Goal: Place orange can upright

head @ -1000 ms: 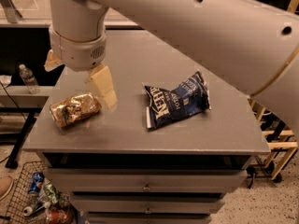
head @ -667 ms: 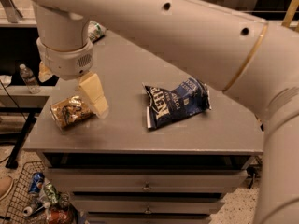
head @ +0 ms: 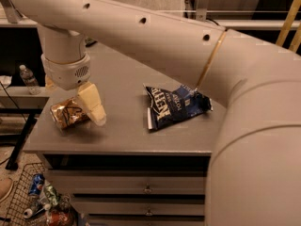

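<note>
You have one camera, set high in front of the grey cabinet (head: 127, 140) and looking steeply down across its top. It sits close in: the arm (head: 164, 41) fills the upper and right frame, and the gripper (head: 88, 109) hangs at left, against the orange can (head: 66, 114).

The thick cream-white robot arm (head: 155, 36) reaches in from the right, high over the grey flat-topped bench (head: 127, 135). It bends straight down at its rounded white wrist (head: 66, 72) above the bench's left end. The cream plastic end effector (head: 82, 109) hangs low, close to the bench's front-left corner.
</note>
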`<state>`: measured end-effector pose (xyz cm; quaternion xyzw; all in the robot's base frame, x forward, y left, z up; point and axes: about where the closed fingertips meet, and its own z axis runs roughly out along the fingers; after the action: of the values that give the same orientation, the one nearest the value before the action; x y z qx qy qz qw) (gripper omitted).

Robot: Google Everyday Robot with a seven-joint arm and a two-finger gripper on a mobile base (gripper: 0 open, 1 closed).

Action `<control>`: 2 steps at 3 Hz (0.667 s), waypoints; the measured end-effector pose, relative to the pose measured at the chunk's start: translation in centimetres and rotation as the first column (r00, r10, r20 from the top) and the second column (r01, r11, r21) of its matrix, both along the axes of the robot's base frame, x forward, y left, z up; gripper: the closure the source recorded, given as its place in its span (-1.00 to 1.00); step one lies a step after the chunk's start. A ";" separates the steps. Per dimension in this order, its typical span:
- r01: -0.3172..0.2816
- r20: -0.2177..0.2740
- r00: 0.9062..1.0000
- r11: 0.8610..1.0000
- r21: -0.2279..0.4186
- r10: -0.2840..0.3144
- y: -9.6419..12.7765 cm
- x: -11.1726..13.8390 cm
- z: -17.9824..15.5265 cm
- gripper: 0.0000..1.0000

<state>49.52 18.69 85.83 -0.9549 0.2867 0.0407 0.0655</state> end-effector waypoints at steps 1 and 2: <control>0.032 -0.027 0.999 0.999 0.004 -0.032 -0.1 1.9 -1.0 -1.00; 0.057 -0.036 0.998 0.998 0.011 -0.056 -0.2 2.9 -1.4 -1.00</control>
<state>52.40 18.47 84.43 -0.9452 0.3143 0.0575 0.0674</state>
